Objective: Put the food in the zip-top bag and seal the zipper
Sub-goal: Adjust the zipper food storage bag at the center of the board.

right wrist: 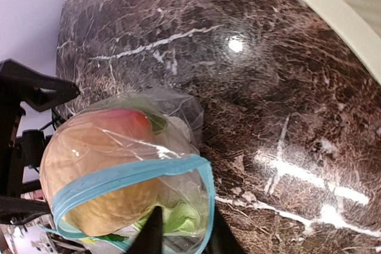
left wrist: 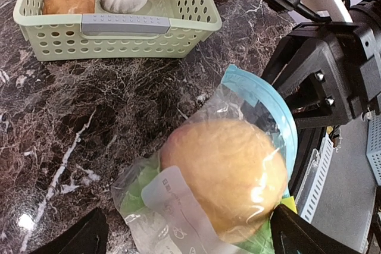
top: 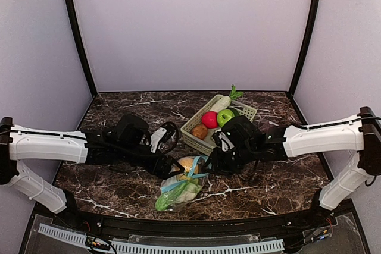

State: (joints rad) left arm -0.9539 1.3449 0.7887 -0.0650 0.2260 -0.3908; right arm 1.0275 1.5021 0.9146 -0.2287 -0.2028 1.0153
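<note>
The zip-top bag (top: 178,190) lies near the front edge, its blue zipper (right wrist: 119,176) open. Inside are an orange-yellow fruit (left wrist: 220,171) with a red blush and green and white food (top: 172,197). My left gripper (left wrist: 193,239) is open, with one finger on each side of the bag's left edge, by the fruit. It also shows in the top view (top: 168,168). My right gripper (right wrist: 184,230) is shut on the bag's rim at the mouth. It also shows in the top view (top: 213,163). More food sits in the basket: a red apple (top: 209,119), a green apple (top: 225,116) and a brown potato (top: 199,131).
The pale green lattice basket (top: 191,122) stands just behind the bag, a white radish (top: 221,103) at its far end. In the left wrist view its wall (left wrist: 125,43) is close ahead. Both arms reach in over the dark marble table (top: 262,179).
</note>
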